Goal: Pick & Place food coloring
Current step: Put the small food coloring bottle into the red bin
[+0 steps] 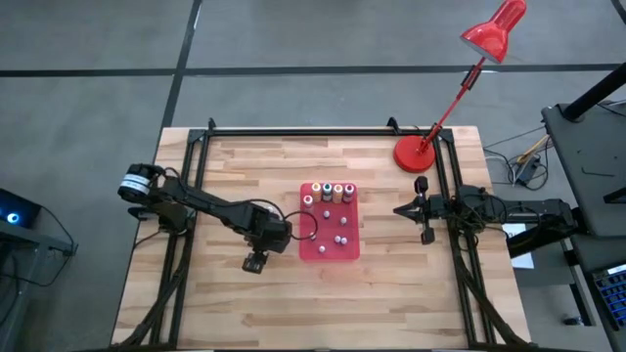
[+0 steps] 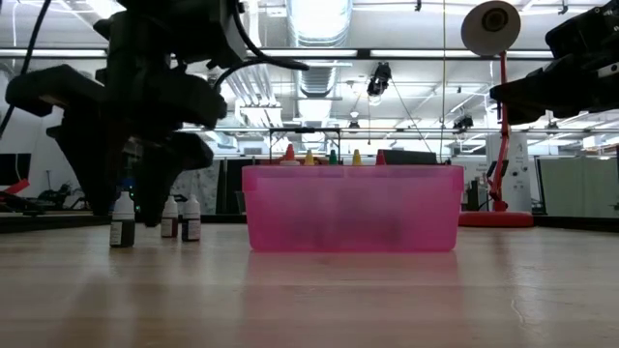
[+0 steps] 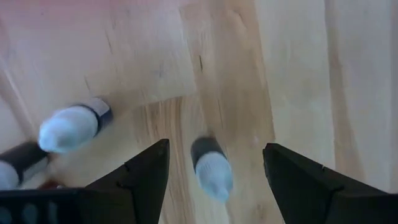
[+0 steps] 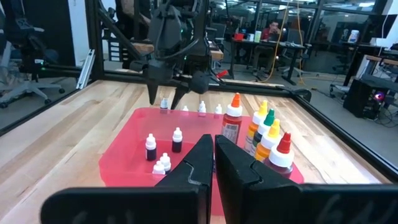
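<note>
1. On the near-left side of the red tray (image 1: 350, 252), the left end effector (image 3: 216, 146) hangs over the bench (image 1: 245, 313) with its fingers spread wide. It is released and holds nothing.
2. One small food coloring bottle (image 3: 212, 171) stands between those fingers without touching either one. My reading is that this is the next pick and the fingers have not yet closed on it.
3. Just beside it, on the same side of the tray, are the other loose bottles (image 2: 191, 218). The low view shows three outside the tray wall in all. The right wrist view hints at a fourth, but I cannot tell for certain.
4. Inside the tray, several placed small bottles (image 4: 177, 140) stand upright on its floor, two of them close together.
5. Along the tray's far edge stands a row of tall bottles (image 1: 333, 190) with coloured caps.
6. To the right of the tray, well apart from it, the right end effector (image 4: 214, 142) waits clenched and empty, pointing toward the tray.
7. Beyond the tray's far-right corner stands the red lamp (image 1: 419, 153), which plays no part here.
8. Judged from this, the job is roughly past halfway: a handful of bottles are in the tray, and at least three are left to move.
</note>
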Motion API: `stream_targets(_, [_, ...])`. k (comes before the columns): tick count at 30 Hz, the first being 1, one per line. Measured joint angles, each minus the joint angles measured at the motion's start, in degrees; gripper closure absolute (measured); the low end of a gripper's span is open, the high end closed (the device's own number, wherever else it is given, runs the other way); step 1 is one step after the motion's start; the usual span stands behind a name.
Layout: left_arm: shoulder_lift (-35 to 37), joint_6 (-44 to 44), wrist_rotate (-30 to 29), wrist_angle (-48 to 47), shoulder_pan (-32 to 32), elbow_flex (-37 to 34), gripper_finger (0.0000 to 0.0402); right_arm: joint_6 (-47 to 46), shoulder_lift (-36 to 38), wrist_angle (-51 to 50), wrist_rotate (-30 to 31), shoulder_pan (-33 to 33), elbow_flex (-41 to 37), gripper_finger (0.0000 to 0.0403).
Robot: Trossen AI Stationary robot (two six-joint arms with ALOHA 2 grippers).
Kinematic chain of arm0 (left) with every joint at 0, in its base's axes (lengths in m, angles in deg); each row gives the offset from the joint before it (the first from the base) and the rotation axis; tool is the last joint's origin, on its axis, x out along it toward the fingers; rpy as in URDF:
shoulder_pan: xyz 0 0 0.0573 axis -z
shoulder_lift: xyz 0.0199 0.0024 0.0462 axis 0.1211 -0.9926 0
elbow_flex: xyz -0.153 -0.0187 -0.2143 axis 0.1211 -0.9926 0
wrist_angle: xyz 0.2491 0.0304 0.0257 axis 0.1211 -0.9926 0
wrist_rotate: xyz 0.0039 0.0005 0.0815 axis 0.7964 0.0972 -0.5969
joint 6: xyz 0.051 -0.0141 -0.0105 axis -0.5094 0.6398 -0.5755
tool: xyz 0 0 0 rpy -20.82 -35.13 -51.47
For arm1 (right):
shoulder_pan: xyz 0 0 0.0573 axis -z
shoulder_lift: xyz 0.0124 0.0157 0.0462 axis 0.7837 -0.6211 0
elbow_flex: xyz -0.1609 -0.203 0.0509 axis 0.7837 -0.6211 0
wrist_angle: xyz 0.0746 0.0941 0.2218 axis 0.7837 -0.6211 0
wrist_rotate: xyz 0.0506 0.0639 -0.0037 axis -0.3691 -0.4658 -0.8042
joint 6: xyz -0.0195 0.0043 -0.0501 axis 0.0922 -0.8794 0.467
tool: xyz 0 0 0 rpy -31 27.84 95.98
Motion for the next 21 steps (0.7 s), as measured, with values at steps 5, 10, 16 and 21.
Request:
stream_targets(5, [-0.2,1.1,0.3,-0.3,0.0,-0.5,0.0172,0.0,0.0,0.0,0.0,0.0,0.0,0.0394])
stream_targets(10, [-0.2,1.1,0.3,-0.3,0.0,-0.5,0.0178,0.0,0.0,0.0,0.0,0.0,0.0,0.0394])
stream_targets(16, [-0.2,1.1,0.2,-0.3,0.0,-0.5,0.0206,-0.1,0.0,0.0,0.0,0.0,0.0,0.0394])
stream_targets(21, [-0.2,1.1,0.2,-0.3,0.0,-0.5,0.0239,-0.1,0.0,0.0,0.0,0.0,0.0,0.0394])
